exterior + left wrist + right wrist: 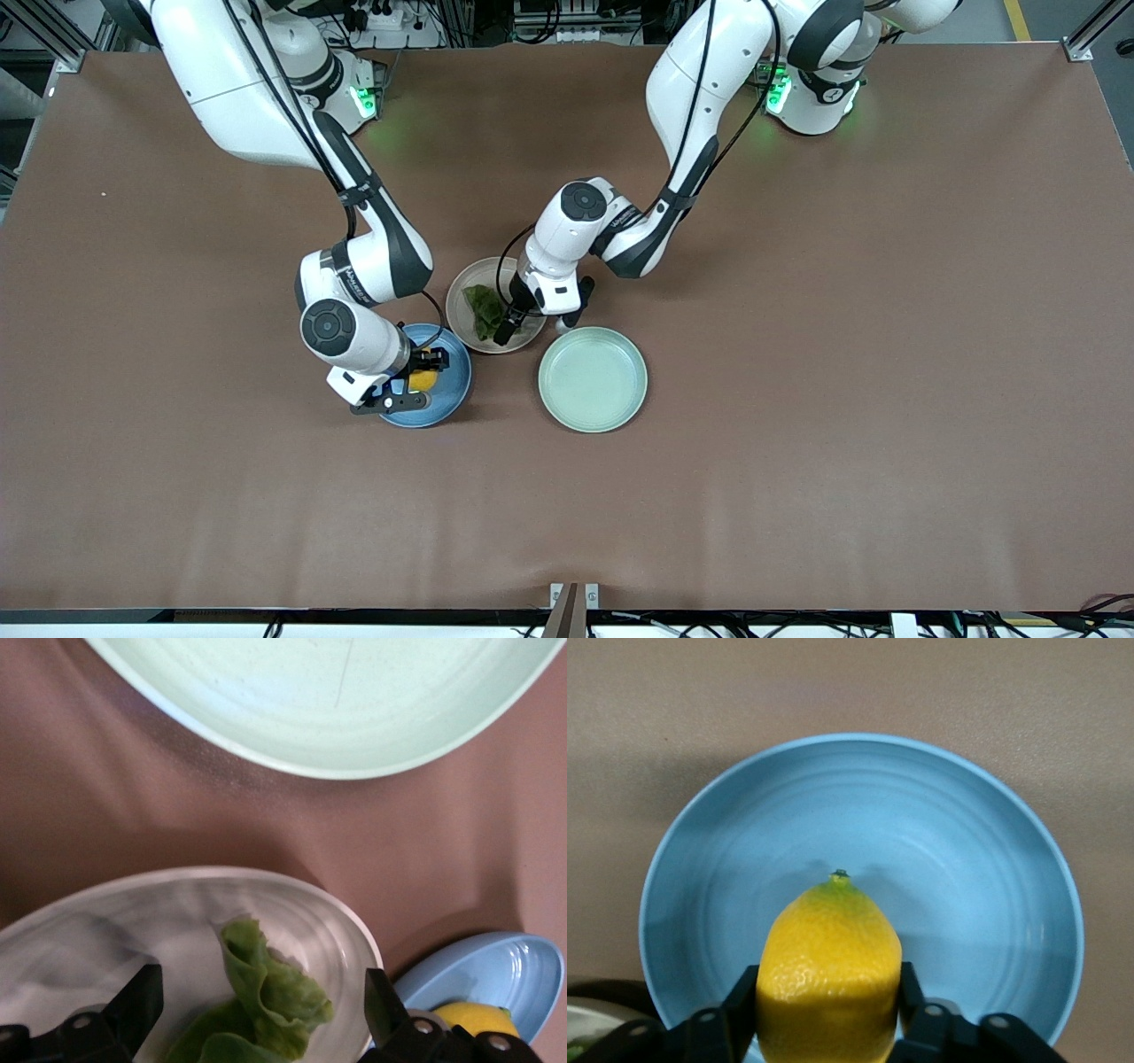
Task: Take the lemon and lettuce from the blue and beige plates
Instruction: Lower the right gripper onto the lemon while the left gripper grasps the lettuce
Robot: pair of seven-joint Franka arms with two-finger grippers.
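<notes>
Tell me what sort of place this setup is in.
Likely a robotics lab or test cell: two Franka arms mounted at a table covered in brown matting, aluminium framing and cabling along its edges, and props only: lemon, lettuce, blue plate, beige plate, pale green plate.

Nothing readable anywhere in these views, honestly. The only hint of writing is a small dark line of print on each arm's white wrist link [354,276], and it's too tiny to make out. The blue plate [992,868], the beige plate [106,930] and the pale green plate [593,379] carry no labels, numbers or logos.
</notes>
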